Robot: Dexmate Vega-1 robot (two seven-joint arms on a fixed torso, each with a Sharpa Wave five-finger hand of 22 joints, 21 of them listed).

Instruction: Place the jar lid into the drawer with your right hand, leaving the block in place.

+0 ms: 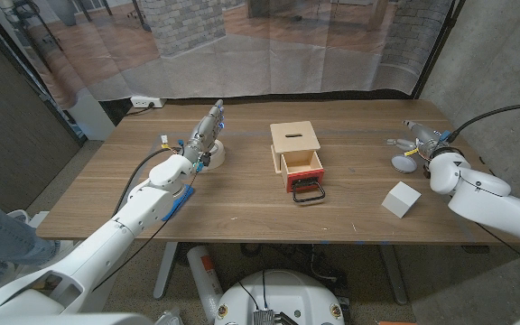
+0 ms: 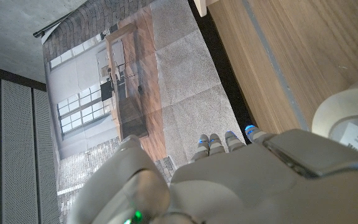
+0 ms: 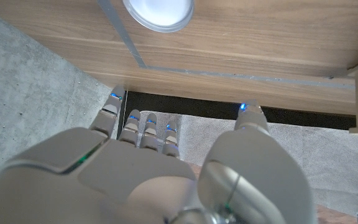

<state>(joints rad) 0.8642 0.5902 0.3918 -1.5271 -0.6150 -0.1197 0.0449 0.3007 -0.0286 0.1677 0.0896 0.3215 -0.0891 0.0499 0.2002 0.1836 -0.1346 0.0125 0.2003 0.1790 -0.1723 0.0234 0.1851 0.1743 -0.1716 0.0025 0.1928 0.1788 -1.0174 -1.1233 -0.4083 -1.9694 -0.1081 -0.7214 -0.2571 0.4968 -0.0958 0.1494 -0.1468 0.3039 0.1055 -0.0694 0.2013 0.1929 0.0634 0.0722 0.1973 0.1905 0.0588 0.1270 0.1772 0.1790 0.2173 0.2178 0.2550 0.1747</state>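
The jar lid (image 1: 404, 163) is a round silvery disc lying on the table at the right side; it also shows as a pale disc (image 3: 159, 11). My right hand (image 1: 420, 140) hovers just behind the lid with fingers (image 3: 143, 127) stretched out and thumb apart, holding nothing. The white block (image 1: 401, 199) sits nearer the front edge, in front of the lid. A small wooden box (image 1: 295, 142) stands mid-table with its red drawer (image 1: 302, 176) pulled out, black handle (image 1: 308, 193) toward me. My left hand (image 1: 206, 137) is stretched out at the left, empty.
A white tape roll (image 1: 214, 154) lies beside my left hand, also seen as a pale ring (image 2: 347, 118). A blue flat item (image 1: 178, 202) lies under my left forearm. The table's right edge (image 1: 466, 149) runs close to the lid, with a grey wall beyond.
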